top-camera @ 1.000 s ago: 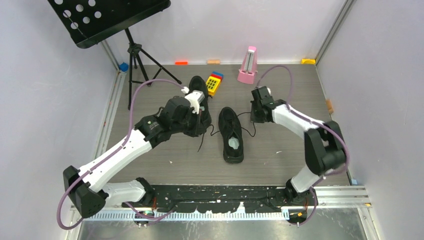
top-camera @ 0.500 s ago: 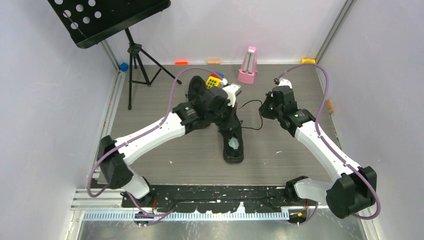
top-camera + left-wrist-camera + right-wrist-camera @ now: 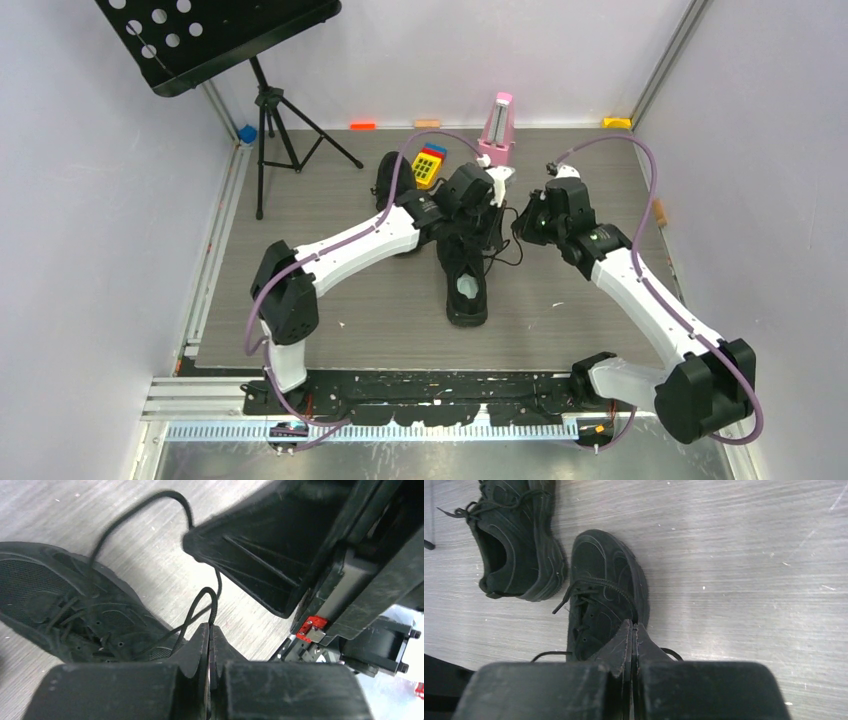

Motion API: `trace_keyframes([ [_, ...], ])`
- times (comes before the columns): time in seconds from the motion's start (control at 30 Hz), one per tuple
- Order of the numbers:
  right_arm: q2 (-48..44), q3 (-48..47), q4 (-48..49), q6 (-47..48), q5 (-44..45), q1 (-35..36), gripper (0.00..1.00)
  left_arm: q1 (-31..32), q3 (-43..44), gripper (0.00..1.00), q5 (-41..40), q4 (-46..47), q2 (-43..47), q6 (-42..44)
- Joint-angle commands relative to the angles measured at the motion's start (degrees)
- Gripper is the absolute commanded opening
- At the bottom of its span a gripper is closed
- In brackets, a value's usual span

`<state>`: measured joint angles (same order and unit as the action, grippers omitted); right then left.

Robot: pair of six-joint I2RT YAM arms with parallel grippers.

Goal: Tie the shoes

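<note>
Both arms lean in over the nearer shoe [image 3: 466,285], which lies mid-desk [image 3: 340,300] with its toe pointing away from the arm bases and its pale insole showing at the heel end. The left hand [image 3: 209,627] has its fingers pressed together on a loop of the thin black laces [image 3: 200,605]. I'd guess it holds the loop up off the tongue so the strand can be carried across. The right hand [image 3: 632,626] sits just beside it, also clamped tight. Lace shows on either side of its tips, so it appears to be pinching the other strand. With the two hands so close above the shoe's front, this looks like the crossing-over for the first knot. The lace hangs slack in curves, so nothing seems to be drawn snug yet. The second shoe [image 3: 388,178] waits further back on the left, apart from the work, and I can't tell whether it is tied.
</note>
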<state>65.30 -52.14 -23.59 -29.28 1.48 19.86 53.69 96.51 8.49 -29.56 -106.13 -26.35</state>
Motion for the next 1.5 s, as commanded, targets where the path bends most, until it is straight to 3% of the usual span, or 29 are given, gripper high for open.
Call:
trace_keyframes([
  [0.0, 2.77, -5.74, 2.15, 0.97, -3.4, -0.16, 0.0, 0.95, 0.58, 0.04, 7.28, -0.25, -0.01, 3.2],
  [0.1, 5.54, -7.92, 2.16, 1.84, -5.24, -0.23, 0.0, 0.98, -1.39, 0.18, 7.58, -1.6, 0.51, 5.36],
  [0.2, 7.26, -9.31, 1.87, 1.96, -7.17, -0.34, 0.0, 0.98, -1.63, 0.4, 6.39, -4.19, 1.78, 7.52],
  [0.3, 8.12, -10.07, 0.53, 1.86, -8.83, -0.35, 0.0, 0.85, -3.81, 0.47, 4.31, -5.02, 6.04, 8.8],
  [0.63, 6.82, -10.04, -6.28, 3.01, -13.64, -0.35, 0.0, -7.42, -16.44, 0.51, 4.8, -7.44, 21.34, 7.66],
  [0.97, -2.35, -3.85, -11.08, 3.27, -21.86, -0.26, 0.0, -11.25, -20.92, 0.52, 14.38, -1.15, 20.06, 10.75],
  [1.17, -5.96, -1.85, -14.63, 3.76, -21.41, -0.25, 0.0, -11.33, -20.52, 0.52, 17.49, 0.15, 18.51, 21.37],
  [1.47, -6.43, -1.49, -14.31, 0.88, -17.93, -0.26, 0.0, -11.06, -28.31, 0.54, 24.14, 11.62, 21.05, 43.4],
])
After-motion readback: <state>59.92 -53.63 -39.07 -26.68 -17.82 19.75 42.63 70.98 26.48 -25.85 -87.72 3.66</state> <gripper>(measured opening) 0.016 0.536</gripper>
